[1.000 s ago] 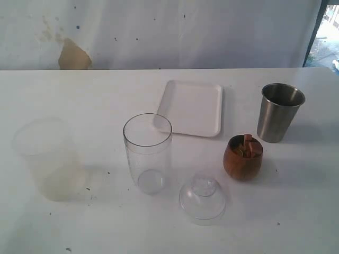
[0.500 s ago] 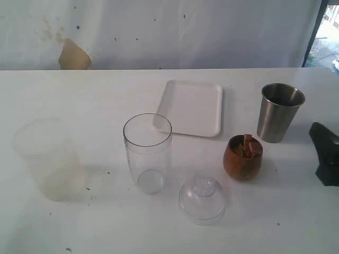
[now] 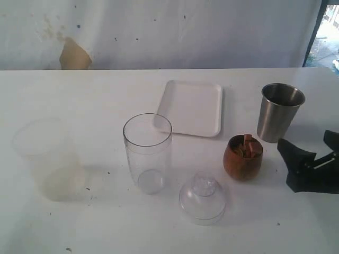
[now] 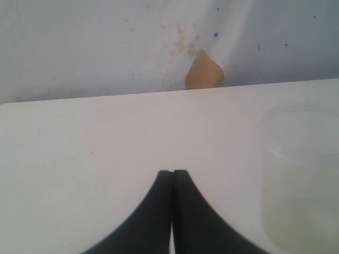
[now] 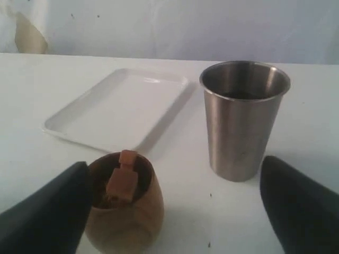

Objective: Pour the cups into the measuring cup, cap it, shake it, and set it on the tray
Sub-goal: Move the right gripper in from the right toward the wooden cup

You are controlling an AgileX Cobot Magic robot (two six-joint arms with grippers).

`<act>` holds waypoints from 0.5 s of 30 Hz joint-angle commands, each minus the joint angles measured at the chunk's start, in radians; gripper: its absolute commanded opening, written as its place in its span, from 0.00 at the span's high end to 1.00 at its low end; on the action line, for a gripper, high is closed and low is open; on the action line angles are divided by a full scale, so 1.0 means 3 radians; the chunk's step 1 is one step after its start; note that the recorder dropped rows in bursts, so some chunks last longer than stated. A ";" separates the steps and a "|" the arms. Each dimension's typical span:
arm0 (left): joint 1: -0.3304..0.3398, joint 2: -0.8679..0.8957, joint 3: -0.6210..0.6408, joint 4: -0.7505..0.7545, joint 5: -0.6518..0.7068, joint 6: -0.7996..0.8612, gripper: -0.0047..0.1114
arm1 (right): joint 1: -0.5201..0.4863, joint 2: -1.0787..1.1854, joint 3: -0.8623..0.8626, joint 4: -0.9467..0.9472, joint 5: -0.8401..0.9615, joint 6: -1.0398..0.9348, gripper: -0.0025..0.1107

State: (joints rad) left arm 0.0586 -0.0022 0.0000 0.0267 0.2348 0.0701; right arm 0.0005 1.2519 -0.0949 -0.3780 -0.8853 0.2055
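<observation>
The clear measuring cup (image 3: 148,153) stands upright and open-topped near the table's middle. Its dome cap (image 3: 202,198) rests on the table in front of it, and the white tray (image 3: 190,107) lies behind. The wooden cup (image 3: 243,157), holding brown chunks, stands in front of the steel tumbler (image 3: 279,112). My right gripper (image 3: 304,141) is open, low over the table just right of the wooden cup. In the right wrist view the wooden cup (image 5: 124,211) sits close beside one finger of the open right gripper (image 5: 174,165), with the tumbler (image 5: 243,119) and tray (image 5: 119,108) farther on. My left gripper (image 4: 172,173) is shut on nothing.
A wide frosted plastic cup (image 3: 47,159) stands at the left of the table, and it also shows beside the left gripper as the frosted cup (image 4: 302,180). A white wall with a brown patch (image 3: 73,55) backs the table.
My right gripper has come in from the right edge and moved left towards the wooden cup, jaws open. Nothing on the table has moved.
</observation>
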 commanded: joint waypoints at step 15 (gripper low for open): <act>-0.0002 0.0007 0.0000 -0.0038 -0.0011 -0.0006 0.96 | -0.0002 0.0565 -0.0049 -0.0374 -0.0513 -0.0253 0.23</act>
State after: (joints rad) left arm 0.0586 -0.0022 0.0000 0.0267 0.2348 0.0701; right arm 0.0005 1.4185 -0.1024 -0.4724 -1.0213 0.1626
